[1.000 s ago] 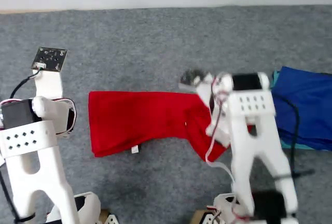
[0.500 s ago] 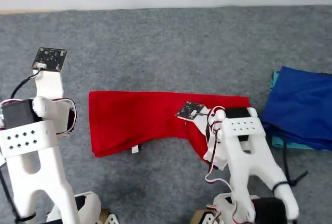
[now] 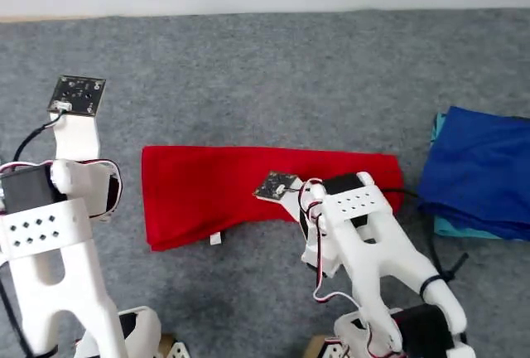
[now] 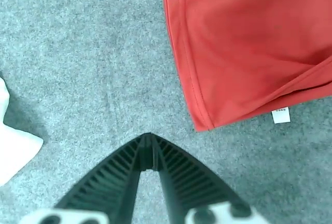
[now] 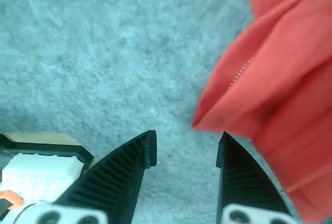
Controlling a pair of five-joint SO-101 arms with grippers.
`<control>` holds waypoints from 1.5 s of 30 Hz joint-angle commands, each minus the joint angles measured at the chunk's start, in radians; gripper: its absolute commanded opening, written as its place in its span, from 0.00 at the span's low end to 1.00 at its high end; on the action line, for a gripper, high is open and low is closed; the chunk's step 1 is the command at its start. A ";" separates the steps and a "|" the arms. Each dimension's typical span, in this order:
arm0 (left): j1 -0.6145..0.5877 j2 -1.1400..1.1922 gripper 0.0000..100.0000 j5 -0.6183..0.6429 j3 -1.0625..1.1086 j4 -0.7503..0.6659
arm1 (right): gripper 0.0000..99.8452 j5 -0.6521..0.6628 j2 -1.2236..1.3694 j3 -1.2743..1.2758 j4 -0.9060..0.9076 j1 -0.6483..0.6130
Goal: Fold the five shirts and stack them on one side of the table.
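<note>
I am hovering the right claw (image 5: 187, 140), partly open and empty, at the red shirt's (image 3: 207, 192) 5 o'clock corner, where grabbing only one layer would undo the fold.

The white plastic left arm (image 3: 50, 242) stretches straight forward from its base. Its black ribbed left gripper (image 4: 150, 140) has both fingers pressed together to a single point. The white plastic right arm (image 3: 364, 234) leans forward and slants in toward the other arm. Its black ribbed right gripper (image 5: 187, 143) points down at the surface, fingers parted with a clear gap between the tips.
</note>
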 commanded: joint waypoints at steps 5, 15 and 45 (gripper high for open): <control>0.006 -0.029 0.00 -0.009 -0.038 0.021 | 0.20 -0.009 0.015 0.003 -0.113 -0.008; 0.006 -0.029 0.00 -0.009 -0.038 0.021 | 0.11 -0.003 0.160 -0.002 -0.228 -0.008; 0.006 -0.029 0.00 -0.009 -0.038 0.023 | 0.04 0.127 0.435 -0.609 -0.111 0.255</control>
